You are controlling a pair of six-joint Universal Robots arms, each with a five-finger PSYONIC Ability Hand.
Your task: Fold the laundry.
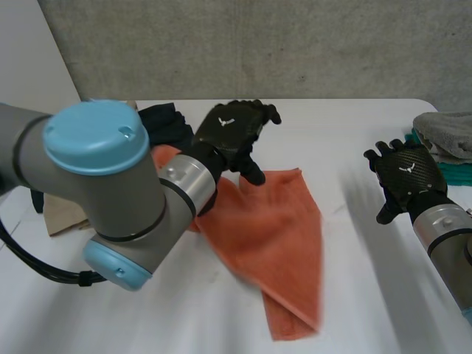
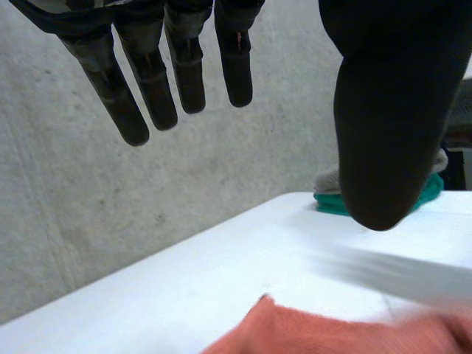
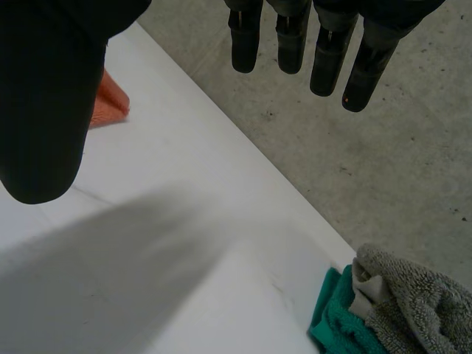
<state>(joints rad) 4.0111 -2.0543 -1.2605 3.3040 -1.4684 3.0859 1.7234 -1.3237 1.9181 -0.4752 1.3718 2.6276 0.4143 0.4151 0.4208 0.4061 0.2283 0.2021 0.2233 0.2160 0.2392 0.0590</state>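
**Q:** Where is your laundry, and what are your hands doing?

**A:** Your orange cloth [image 1: 273, 243] lies spread on the white table [image 1: 369, 295], about in the middle, with one corner pointing to the near edge. Your left hand [image 1: 232, 133] hangs above its far edge with the fingers straight and apart from the thumb, holding nothing. Your right hand [image 1: 405, 177] is off to the right, clear of the cloth. Its fingers are also straight and its thumb is held wide, with nothing in it.

**Q:** What else is around you, and does anything block you?

**A:** Your left arm [image 1: 103, 192] crosses in front of the cloth's left side and hides that part from the head view. Behind that arm lies a black cloth [image 1: 166, 122], and a tan item [image 1: 63, 214] sits at the table's left; you cannot tell what it is. At the far right corner, a grey towel [image 1: 446, 133] rests on a green cloth [image 1: 457, 173], just beyond your right hand.

**Q:** And the room?

**A:** The tabletop is plain and white. A rough grey concrete wall [image 1: 258, 44] stands right behind it.
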